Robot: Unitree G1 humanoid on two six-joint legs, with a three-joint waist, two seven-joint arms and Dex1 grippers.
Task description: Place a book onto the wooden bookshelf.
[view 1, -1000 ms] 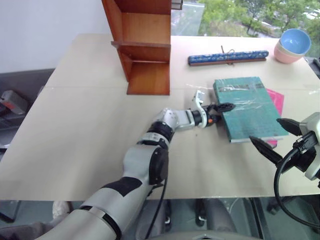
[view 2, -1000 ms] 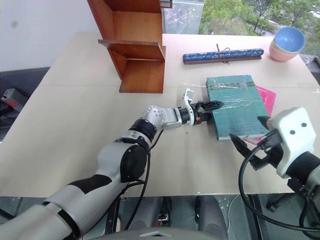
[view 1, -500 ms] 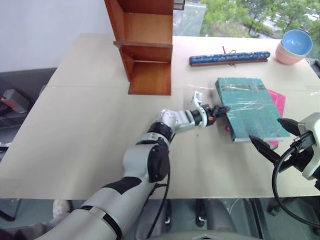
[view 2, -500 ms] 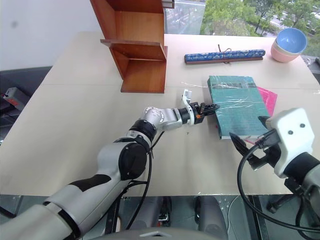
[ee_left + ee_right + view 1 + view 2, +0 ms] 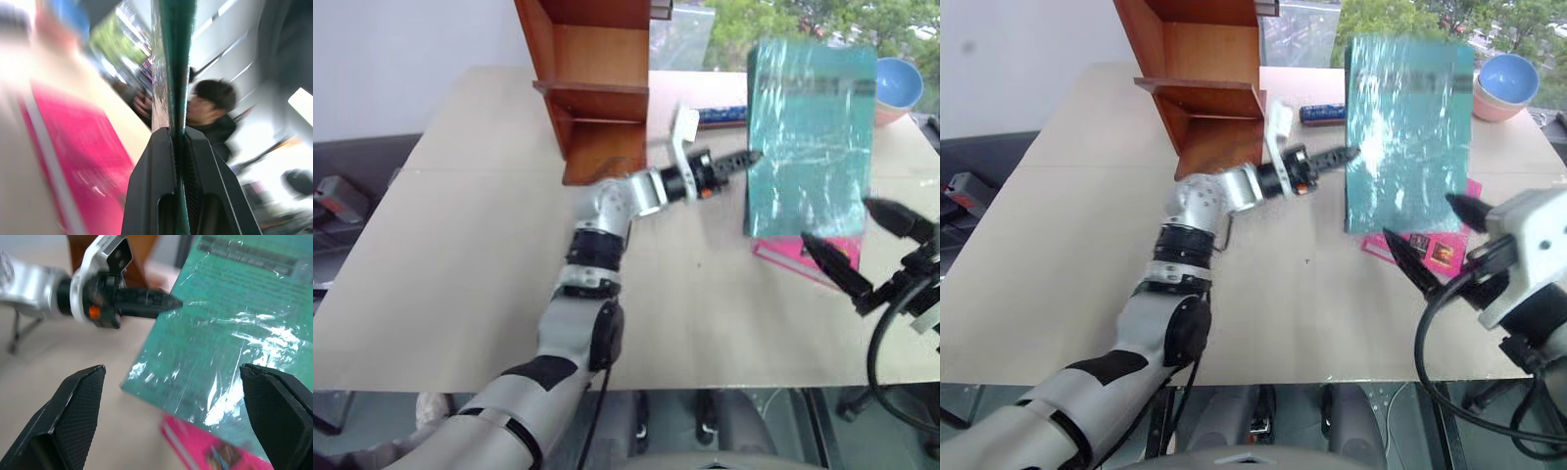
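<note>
The teal book point(image 5: 813, 137) hangs upright above the table, its glossy cover facing me. My left gripper point(image 5: 751, 157) is shut on the book's left edge, and in the left wrist view its fingers point(image 5: 161, 186) clamp the thin cover edge point(image 5: 173, 58). My right gripper point(image 5: 867, 243) stands open below and in front of the book, its two fingertips apart with nothing between them; the right wrist view has the book point(image 5: 234, 333) ahead of it. The wooden bookshelf point(image 5: 597, 78) stands at the back of the table, left of the book.
A pink book point(image 5: 808, 257) lies flat on the table under the lifted one. A blue patterned roll point(image 5: 720, 115) lies behind the left arm. Stacked blue and pink bowls point(image 5: 898, 86) sit at the far right. A person point(image 5: 210, 105) is in the left wrist view.
My left gripper closed on the book's edge, then lifted it off the pink book and swung it upright. The right gripper rose slightly and stayed open.
</note>
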